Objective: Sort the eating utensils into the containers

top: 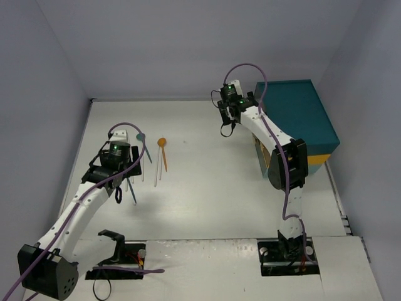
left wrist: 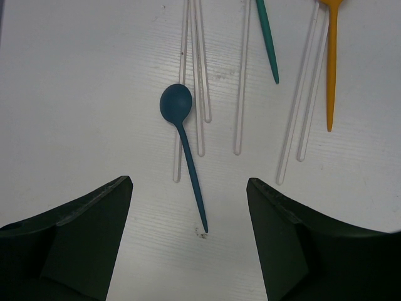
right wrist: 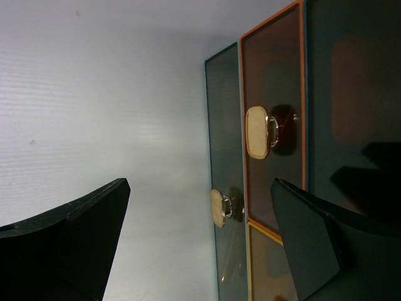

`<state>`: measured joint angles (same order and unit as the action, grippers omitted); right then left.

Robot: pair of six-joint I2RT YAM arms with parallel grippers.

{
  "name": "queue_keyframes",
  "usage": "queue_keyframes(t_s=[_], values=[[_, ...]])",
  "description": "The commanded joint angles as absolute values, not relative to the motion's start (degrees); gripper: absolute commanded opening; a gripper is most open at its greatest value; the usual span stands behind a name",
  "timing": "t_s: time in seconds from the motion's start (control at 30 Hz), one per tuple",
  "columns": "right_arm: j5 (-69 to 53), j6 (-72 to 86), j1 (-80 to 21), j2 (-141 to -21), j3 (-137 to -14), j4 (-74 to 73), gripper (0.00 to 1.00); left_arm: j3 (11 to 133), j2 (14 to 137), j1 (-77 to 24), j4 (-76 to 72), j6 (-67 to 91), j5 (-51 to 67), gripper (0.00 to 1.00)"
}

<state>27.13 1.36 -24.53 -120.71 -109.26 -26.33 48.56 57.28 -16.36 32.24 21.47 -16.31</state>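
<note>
Left of the teal chest (top: 297, 116), a broad stretch of bare table (top: 207, 188) lies open as far as the orange spoon (top: 162, 149). At the chest's left side the way is tight. Two pale knobs (right wrist: 258, 132) jut from the drawer fronts (right wrist: 272, 75), and the right gripper (right wrist: 199, 185), fingers spread wide, hangs just beside them. Far left of the chest, clear utensils (left wrist: 199, 75) crowd the bowl of the blue spoon (left wrist: 183, 144). Its handle end has bare table on both sides, between the spread fingers of the left gripper (left wrist: 189, 180).

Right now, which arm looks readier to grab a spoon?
Left. The left gripper, open, hangs right above the blue spoon, which lies between its jaws in the wrist view. The right gripper, also open, faces drawer fronts on the other side.
</note>
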Motion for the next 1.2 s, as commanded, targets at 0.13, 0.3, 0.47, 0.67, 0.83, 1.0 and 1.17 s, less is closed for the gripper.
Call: queue_keyframes(t_s=[0.13, 0.3, 0.47, 0.67, 0.83, 1.0, 1.17], values=[[26.34, 1.50, -21.24, -123.09, -114.01, -24.86, 0.93, 50.35, 57.04, -15.82, 29.70, 20.74, -16.35, 0.71], [24.80, 1.37, -20.06, -125.79, -114.56, -24.52, 0.93, 50.27, 56.95, -15.82, 29.71, 20.65, -16.40, 0.71], [23.91, 1.22, -19.62, -127.12, -114.89, -24.49, 0.93, 50.27, 56.85, -15.82, 29.78, 20.65, -16.45, 0.71], [26.33, 0.53, -20.34, -126.96, -115.62, -24.16, 0.92, 50.19, 56.16, -15.82, 29.70, 20.74, -16.70, 0.71], [32.17, -2.52, -22.10, -126.33, -117.35, -23.80, 0.92, 50.10, 55.99, -15.82, 29.71, 20.74, -16.56, 0.71], [36.01, -3.67, -22.51, -126.46, -118.46, -23.73, 0.93, 50.17, 55.81, -15.82, 29.71, 20.83, -16.44, 0.71], [36.34, -3.82, -21.82, -127.56, -118.74, -23.73, 0.93, 50.17, 55.97, -15.82, 29.62, 20.83, -16.27, 0.71]])
